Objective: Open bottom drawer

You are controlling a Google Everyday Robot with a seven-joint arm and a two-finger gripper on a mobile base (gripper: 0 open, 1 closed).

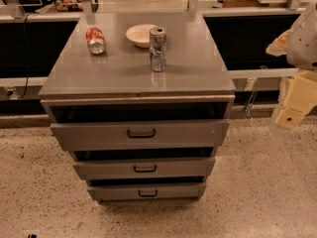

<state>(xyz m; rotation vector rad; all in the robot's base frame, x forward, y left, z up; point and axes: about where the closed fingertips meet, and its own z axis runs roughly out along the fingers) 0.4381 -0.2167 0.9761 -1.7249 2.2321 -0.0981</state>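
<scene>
A grey metal cabinet (138,63) stands in the middle of the camera view with three drawer fronts. The bottom drawer (114,192) is the narrowest front, lowest down, with a small black bar handle (147,193) at its centre. A dark gap shows above it, as above the other two drawers. My gripper (292,110) is at the far right edge, cream-coloured, well to the right of the cabinet and about level with the cabinet top's front edge, touching nothing.
On the cabinet top lie a red soda can on its side (95,40), a white bowl (140,34) and an upright silver can (157,48). The widest top drawer (99,134) and the middle drawer (109,169) sit above. Speckled floor surrounds the cabinet.
</scene>
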